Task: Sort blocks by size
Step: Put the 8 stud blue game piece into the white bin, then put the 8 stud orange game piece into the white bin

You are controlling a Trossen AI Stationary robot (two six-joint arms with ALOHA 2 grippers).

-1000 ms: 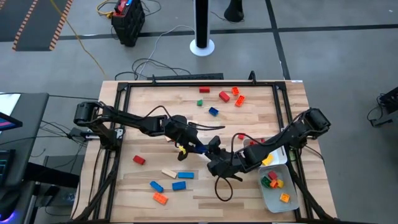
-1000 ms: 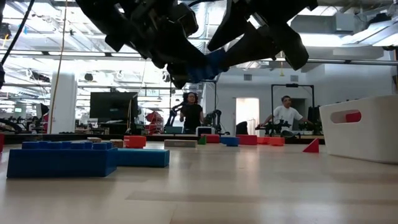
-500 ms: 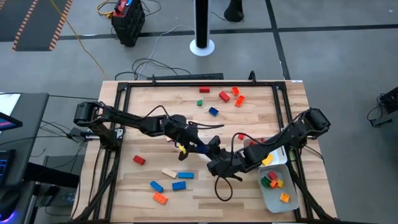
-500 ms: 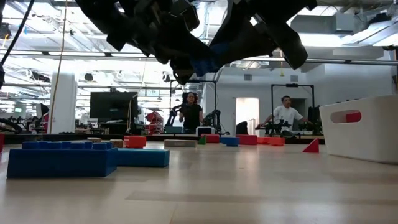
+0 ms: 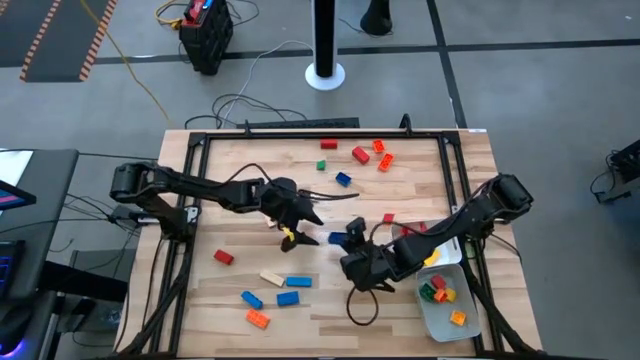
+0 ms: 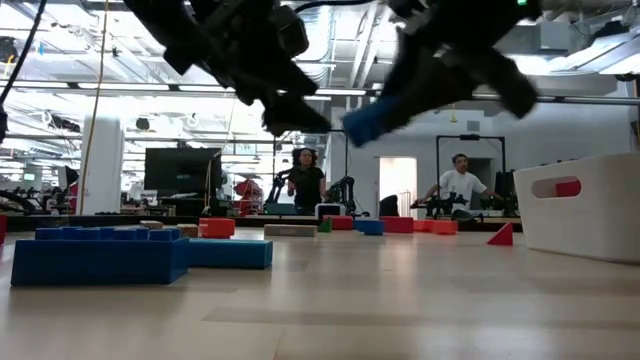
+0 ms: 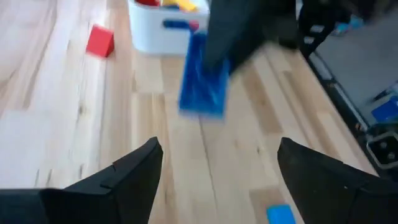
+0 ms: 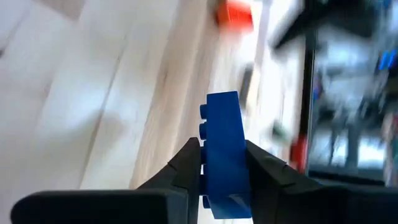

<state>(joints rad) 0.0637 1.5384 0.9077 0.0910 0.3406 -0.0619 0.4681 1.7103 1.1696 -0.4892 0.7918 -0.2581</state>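
Now the handover's done: my right gripper has the blue block clenched mid-bench, lifted; my left gripper has released and drawn back, jaws spread.

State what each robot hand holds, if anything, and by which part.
The right hand grips a blue block by its studded top and underside, above the table. The left hand is open and holds nothing.

Overhead, table-level and wrist cameras share one blue block.
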